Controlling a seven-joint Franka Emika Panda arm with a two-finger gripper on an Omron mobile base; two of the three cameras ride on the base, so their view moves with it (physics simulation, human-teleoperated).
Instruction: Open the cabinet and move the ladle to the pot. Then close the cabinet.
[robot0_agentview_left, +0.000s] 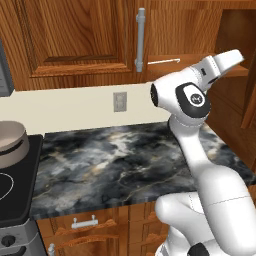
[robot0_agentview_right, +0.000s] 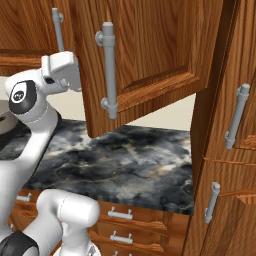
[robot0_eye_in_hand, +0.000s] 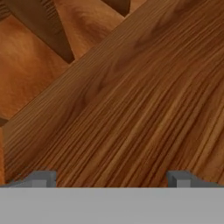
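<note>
The cabinet (robot0_agentview_left: 80, 40) hangs above the counter. Its left door is closed, and its right door (robot0_agentview_right: 145, 55) is swung open towards the base. On the bottom shelf lies a thin pale rod (robot0_agentview_left: 164, 61) that looks like the ladle's handle; its bowl end is hidden behind the closed left door. My gripper (robot0_agentview_left: 238, 56) is behind the open right door, at its inner face. In the hand view the gripper (robot0_eye_in_hand: 111, 179) is open, its fingertips (robot0_eye_in_hand: 43, 178) wide apart with only wood grain close in front. The pot (robot0_agentview_left: 11, 142), grey with a beige inside, stands on the stove at far left.
A dark marble counter (robot0_agentview_left: 115, 160) runs below the cabinet, with drawers (robot0_agentview_left: 85, 225) under it. The open door's long grey handle (robot0_agentview_right: 109, 75) hangs close to the right of my hand. A tall cabinet (robot0_agentview_right: 225, 150) bounds the counter's right end. A wall outlet (robot0_agentview_left: 119, 102) sits on the backsplash.
</note>
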